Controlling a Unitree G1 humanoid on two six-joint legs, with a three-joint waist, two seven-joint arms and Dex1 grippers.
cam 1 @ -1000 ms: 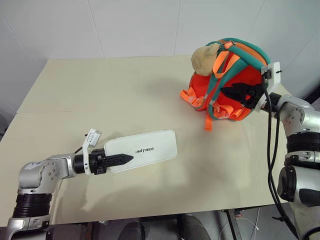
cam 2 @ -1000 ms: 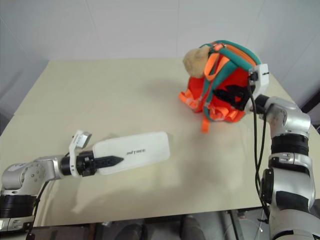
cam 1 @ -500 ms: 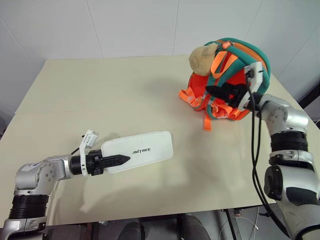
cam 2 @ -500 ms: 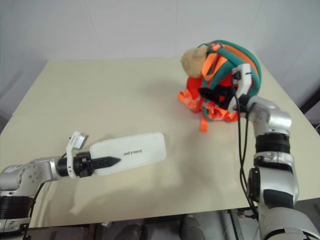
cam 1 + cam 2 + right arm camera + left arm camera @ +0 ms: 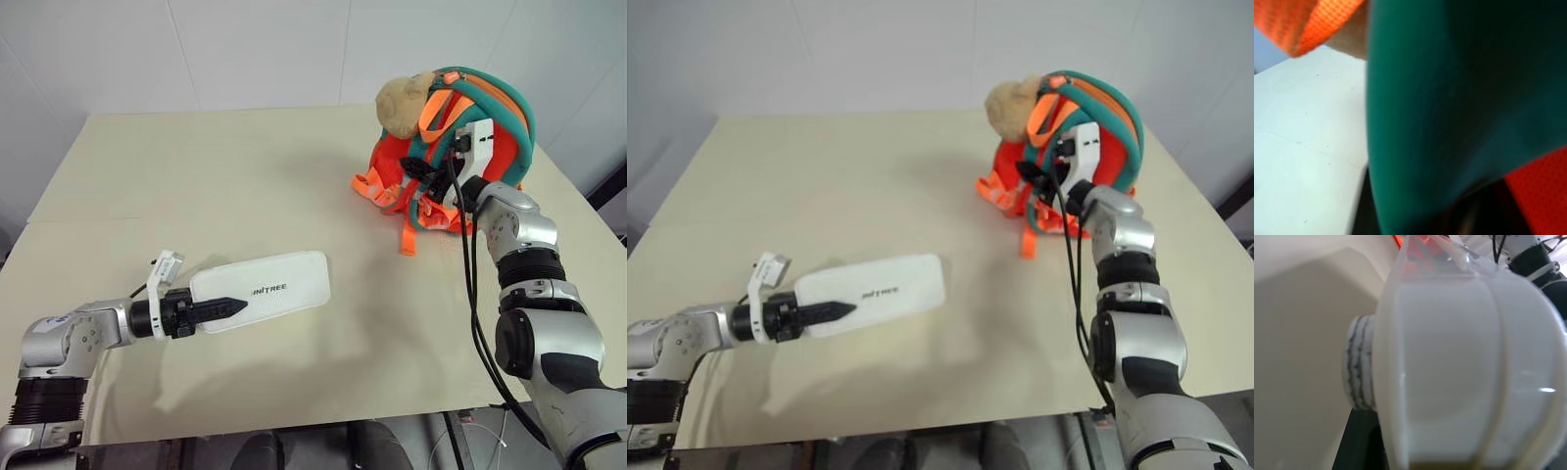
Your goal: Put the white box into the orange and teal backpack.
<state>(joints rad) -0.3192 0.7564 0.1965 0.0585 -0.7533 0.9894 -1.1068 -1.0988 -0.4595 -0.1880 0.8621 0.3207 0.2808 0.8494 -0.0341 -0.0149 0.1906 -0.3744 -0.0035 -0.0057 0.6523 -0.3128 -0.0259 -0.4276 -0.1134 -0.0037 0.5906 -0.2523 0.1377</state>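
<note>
Two pincers are in play on a pale desk (image 5: 245,176). L pincer (image 5: 233,306), near-left of the scene, is pinching the near-left end of the white box (image 5: 265,291); one black finger (image 5: 220,306) lies across the box's top, by the small dark lettering. Box runs left to right, its far end angled slightly away, w/ a shadow on the desk beneath it; can't tell for sure if it's touching the desk or held just off it. In the left wrist view the white box (image 5: 1469,372) sits right up against the camera, w/ a bit of orange past its far edge.

Orange and teal backpack (image 5: 460,147) stands upright at far right of the desk, well apart from the box. Tan plush toy (image 5: 404,103) sits at its upper left; orange webbing loops (image 5: 370,188) trail onto the desk at its left foot. R pincer (image 5: 416,171) is pressed in among the teal straps on the backpack's front; fingers look drawn together, but whether they're actually gripping a strap can't be told. Right wrist view: a teal strap (image 5: 1459,112) right against the camera, orange webbing beside it.
</note>
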